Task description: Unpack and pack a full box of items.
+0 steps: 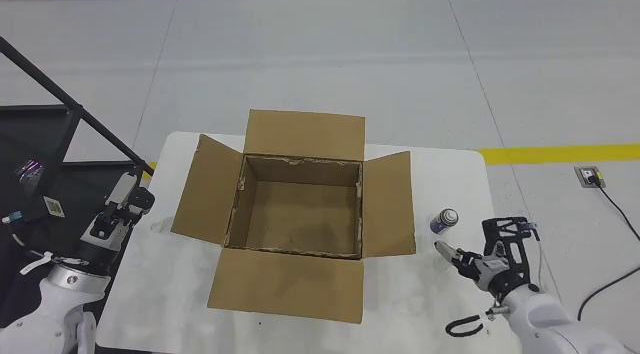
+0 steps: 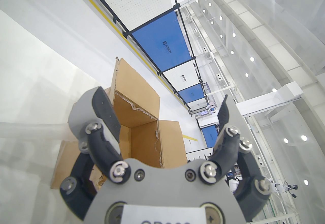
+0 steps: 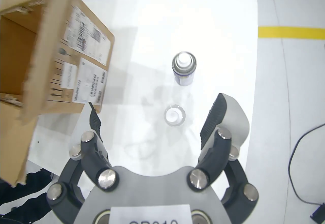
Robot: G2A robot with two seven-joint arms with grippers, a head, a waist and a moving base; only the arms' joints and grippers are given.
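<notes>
We see the cardboard box (image 1: 300,216) standing in the middle of the white table (image 1: 425,289). All four flaps are folded outward, and we look straight down at its brown floor. In the right wrist view, white shipping labels (image 3: 83,57) cover the box's right outer wall.

To the right of the box, just past its right flap, a small spray can (image 1: 444,220) stands upright on the table, with its white nozzle showing at the top (image 3: 184,67). A clear round cap (image 3: 174,115) lies on the table just on the near side of the can, apart from it.

The right gripper (image 1: 480,242) sits near the table's right near corner and points toward the can. Its jaws are spread wide and grasp nothing. In its own wrist view (image 3: 156,104), the cap lies ahead between the two dark pads (image 3: 213,115), touching neither of them.

The left gripper (image 1: 130,194) is at the table's left edge, beside the box's left flap and apart from it. In the left wrist view its jaws (image 2: 163,103) are likewise released and empty, with the box's open top ahead of them.

A yellow line (image 1: 560,154) runs across the floor beyond the table on the right.
</notes>
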